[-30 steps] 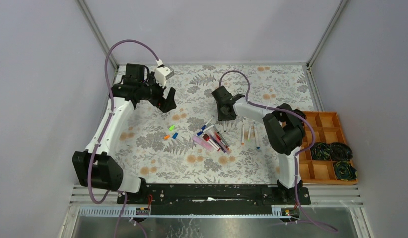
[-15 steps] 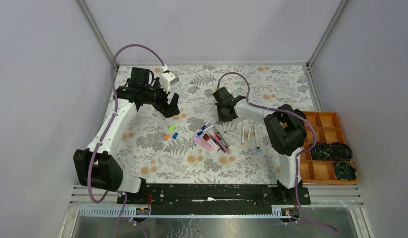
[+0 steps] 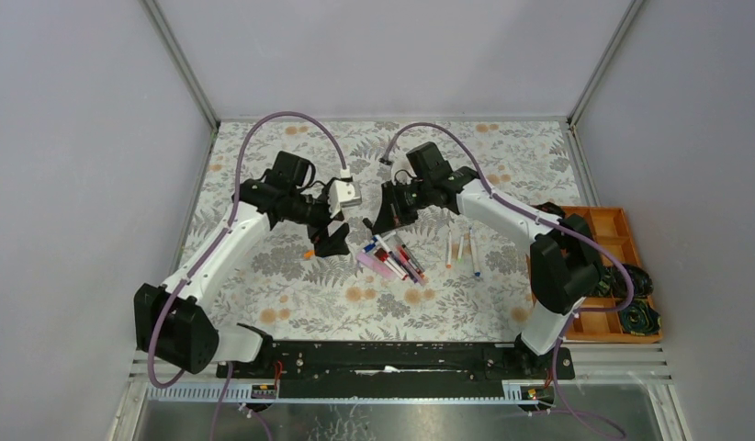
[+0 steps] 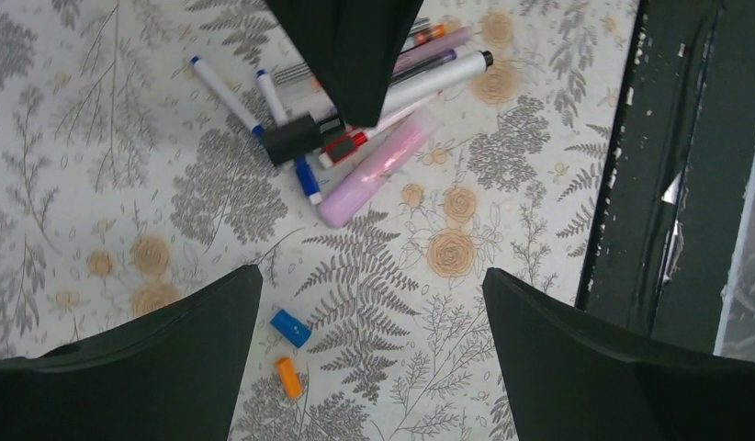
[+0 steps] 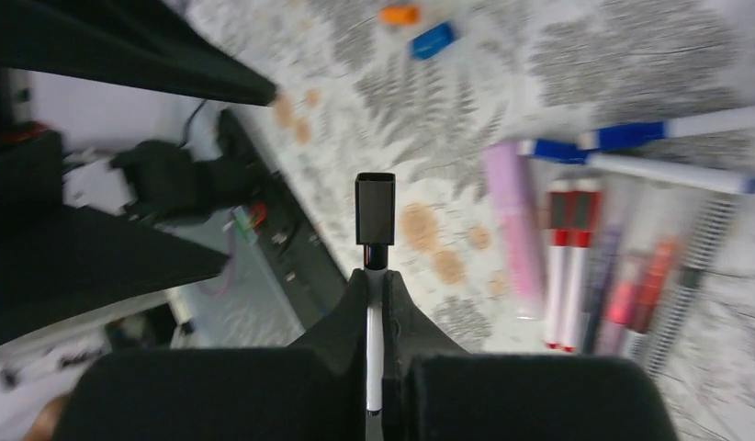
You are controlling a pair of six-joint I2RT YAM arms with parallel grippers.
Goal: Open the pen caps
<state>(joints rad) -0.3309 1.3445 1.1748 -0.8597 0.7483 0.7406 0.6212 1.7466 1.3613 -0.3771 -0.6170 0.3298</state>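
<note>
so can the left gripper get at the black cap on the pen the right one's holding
Probably yes: the left gripper is open, and the black cap on the pen sticks out past the right gripper toward it, with nothing between.

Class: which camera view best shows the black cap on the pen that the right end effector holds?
Right wrist: the black cap sits centred, large, beyond the right end effector. Left wrist shows it smaller; top external, a speck.

The left arm (image 3: 215, 250) and the right arm (image 3: 502, 206) are white tubular links between bulky black joint housings, each carrying a looping purple cable (image 3: 291, 117), with a white camera block (image 3: 347, 194) just behind the left gripper (image 3: 332, 243) and black wedge-shaped fingers (image 4: 144, 367).
</note>
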